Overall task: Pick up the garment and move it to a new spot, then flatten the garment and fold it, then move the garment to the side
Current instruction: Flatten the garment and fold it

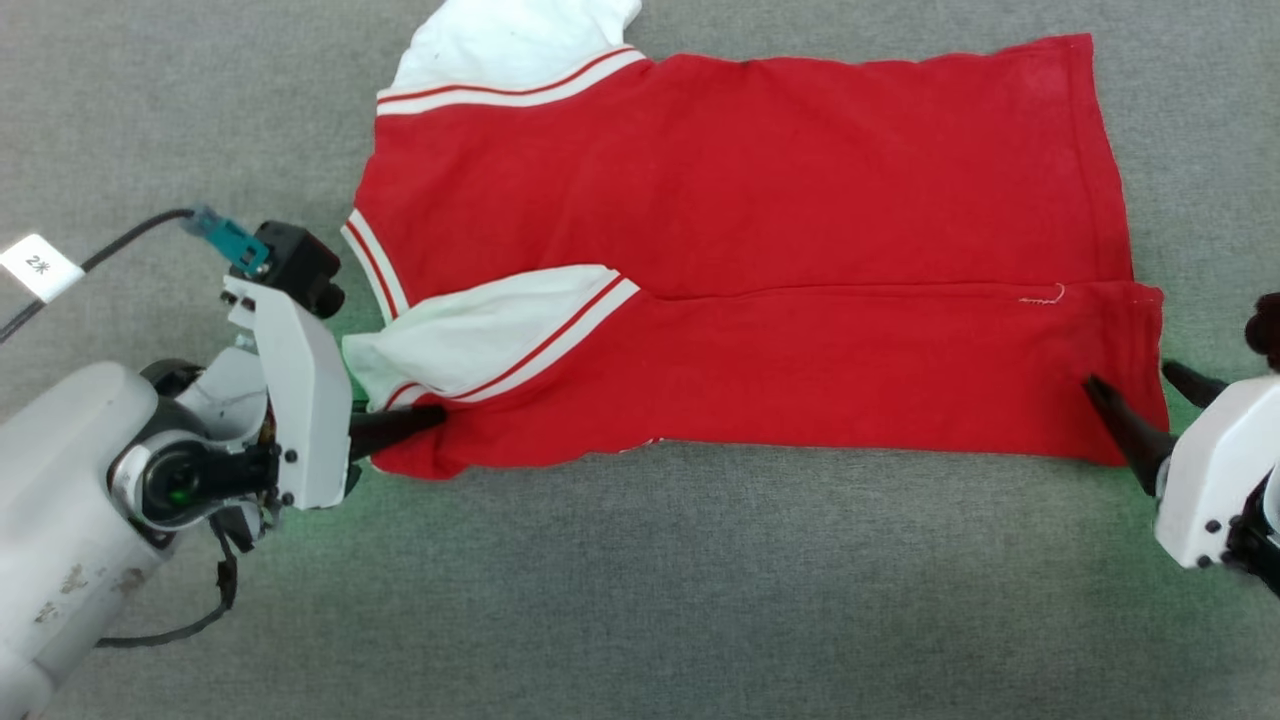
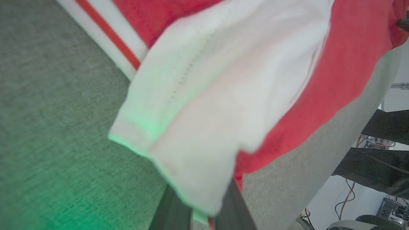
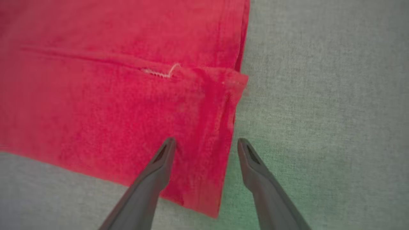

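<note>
The red garment (image 1: 760, 250) lies spread on the grey surface, its near long edge folded over onto the middle. White inside cloth and striped trim (image 1: 520, 340) show at its left end; no letters or numbers are visible on it. My left gripper (image 1: 432, 414) is at the near left corner, shut on the garment. In the left wrist view the white cloth (image 2: 217, 105) hangs between and over the fingers (image 2: 174, 210). My right gripper (image 1: 1130, 375) stands open at the near right corner. One of its fingers (image 3: 164, 156) is over the red hem (image 3: 204, 134), the other over bare surface.
Grey carpet-like surface (image 1: 640, 590) stretches on all sides of the garment. A cable with a white tag (image 1: 38, 265) runs at the far left. In the left wrist view the surface's edge (image 2: 322, 179) shows, with dark shapes and cables (image 2: 374, 166) beyond.
</note>
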Robot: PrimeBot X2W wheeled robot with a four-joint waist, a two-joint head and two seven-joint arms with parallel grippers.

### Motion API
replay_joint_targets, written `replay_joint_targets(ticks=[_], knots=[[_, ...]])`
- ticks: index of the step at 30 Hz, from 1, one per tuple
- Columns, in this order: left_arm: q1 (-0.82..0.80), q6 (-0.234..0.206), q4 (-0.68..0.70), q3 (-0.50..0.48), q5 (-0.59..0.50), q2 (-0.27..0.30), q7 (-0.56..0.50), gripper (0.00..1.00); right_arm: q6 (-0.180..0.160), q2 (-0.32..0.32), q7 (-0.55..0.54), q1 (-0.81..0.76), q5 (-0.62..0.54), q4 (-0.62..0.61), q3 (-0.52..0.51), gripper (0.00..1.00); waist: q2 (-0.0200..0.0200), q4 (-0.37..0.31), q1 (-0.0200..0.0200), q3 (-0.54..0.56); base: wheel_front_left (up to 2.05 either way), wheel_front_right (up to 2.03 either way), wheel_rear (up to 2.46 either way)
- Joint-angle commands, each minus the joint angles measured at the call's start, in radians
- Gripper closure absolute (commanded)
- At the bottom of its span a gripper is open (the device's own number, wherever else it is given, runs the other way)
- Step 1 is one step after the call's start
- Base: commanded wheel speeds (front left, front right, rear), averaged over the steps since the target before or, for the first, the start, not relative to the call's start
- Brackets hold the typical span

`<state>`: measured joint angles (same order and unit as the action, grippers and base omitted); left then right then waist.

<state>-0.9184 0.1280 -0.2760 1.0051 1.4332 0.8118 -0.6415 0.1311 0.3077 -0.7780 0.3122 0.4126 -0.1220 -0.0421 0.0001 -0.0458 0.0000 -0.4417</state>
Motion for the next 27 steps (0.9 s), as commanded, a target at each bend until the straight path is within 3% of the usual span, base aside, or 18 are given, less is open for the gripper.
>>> replay_joint_targets(ticks=[1, 6, 13, 14, 15, 16, 17, 27], knots=[[0.034, 0.001, -0.006, 0.041, -0.007, -0.043, -0.004, 1.00, -0.001, 0.017, -0.026, -0.011, -0.013, -0.005, 0.012, 0.00, -0.0001, 0.003, 0.0000, -0.002, 0.00, 0.00, 0.00], [0.021, 0.000, 0.009, 0.047, -0.014, -0.054, 0.003, 1.00, -0.001, 0.083, -0.176, -0.004, -0.041, -0.013, 0.049, 0.00, -0.0001, 0.015, 0.0000, -0.013, 0.00, 0.00, 0.00], [0.012, 0.001, 0.029, 0.058, -0.018, -0.055, 0.021, 1.00, 0.000, 0.054, -0.271, -0.010, -0.015, 0.011, 0.054, 0.00, -0.0001, 0.026, 0.0000, -0.022, 0.00, 0.00, 0.00], [0.012, 0.001, 0.031, 0.060, -0.018, -0.055, 0.025, 1.00, 0.000, 0.052, -0.268, -0.010, -0.015, 0.013, 0.053, 0.14, -0.0001, 0.027, 0.0000, -0.022, 0.00, 0.00, 0.00], [0.012, 0.001, 0.032, 0.061, -0.018, -0.055, 0.028, 1.00, 0.000, 0.051, -0.265, -0.011, -0.011, 0.013, 0.056, 0.60, -0.0001, 0.027, 0.0000, -0.021, 0.00, 0.00, 0.00], [0.013, 0.001, 0.033, 0.063, -0.017, -0.054, 0.032, 1.00, 0.000, 0.051, -0.260, -0.012, -0.007, 0.013, 0.060, 0.72, -0.0001, 0.028, 0.0000, -0.020, 0.00, 0.00, 0.00], [0.015, 0.001, 0.035, 0.063, -0.014, -0.054, 0.036, 1.00, 0.000, 0.049, -0.252, -0.012, -0.003, 0.011, 0.059, 1.00, -0.0001, 0.028, 0.0000, -0.018, 0.00, 0.00, 0.00], [0.041, 0.001, 0.090, 0.080, 0.015, 0.017, 0.040, 1.00, -0.001, 0.076, -0.203, -0.017, 0.005, 0.002, 0.029, 1.00, -0.0001, 0.031, 0.0000, 0.015, 0.00, 0.00, 0.00]])
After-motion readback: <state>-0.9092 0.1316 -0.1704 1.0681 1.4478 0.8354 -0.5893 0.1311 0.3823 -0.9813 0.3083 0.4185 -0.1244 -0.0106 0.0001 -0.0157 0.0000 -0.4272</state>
